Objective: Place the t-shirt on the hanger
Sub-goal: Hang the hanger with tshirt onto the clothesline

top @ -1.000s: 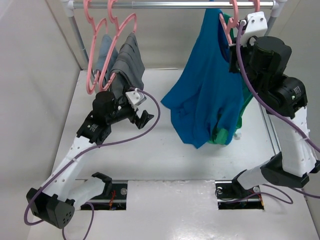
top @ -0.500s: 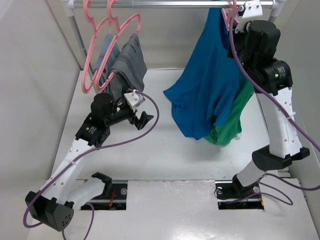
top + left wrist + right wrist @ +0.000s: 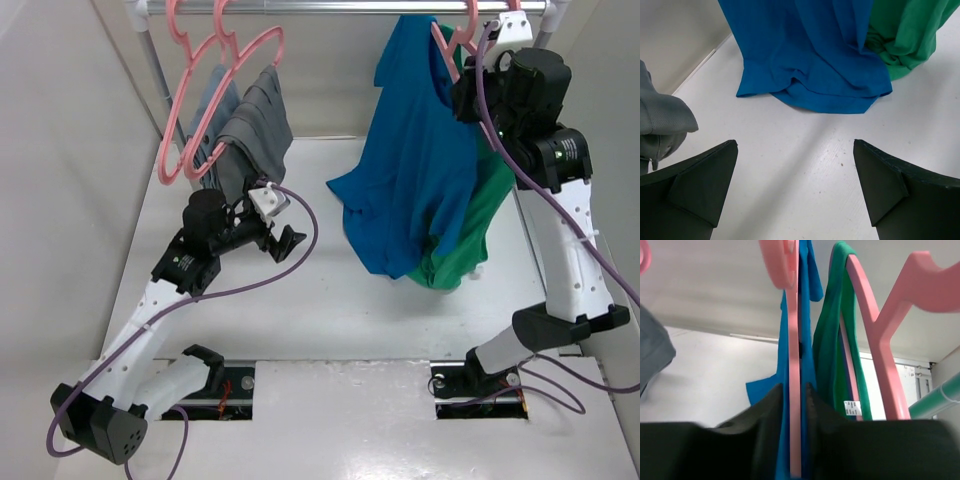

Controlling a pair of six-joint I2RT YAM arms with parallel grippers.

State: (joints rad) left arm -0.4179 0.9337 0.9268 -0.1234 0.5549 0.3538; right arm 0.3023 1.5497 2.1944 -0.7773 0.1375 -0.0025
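Note:
The bright blue t-shirt (image 3: pixel 420 170) hangs from the right end of the rail, and its hem (image 3: pixel 810 60) reaches the table. It drapes over the pink hanger (image 3: pixel 794 340), whose top shows by the rail (image 3: pixel 440 40). My right gripper (image 3: pixel 794 386) is high up by the rail (image 3: pixel 468 92), opening around that hanger with blue cloth (image 3: pixel 807 270) on both sides. My left gripper (image 3: pixel 285 240) hovers well above the table, left of the shirt's hem, open and empty (image 3: pixel 795 150).
A green top (image 3: pixel 465 240) hangs on its own pink hanger (image 3: pixel 865 315) right behind the t-shirt. Grey garments (image 3: pixel 245 130) on pink hangers (image 3: pixel 215 60) hang at the left end of the rail (image 3: pixel 340 8). White walls enclose the table.
My right arm has shifted at the rail with the hanger; the t-shirt's collar now sits lower and further left. The left arm has barely moved.

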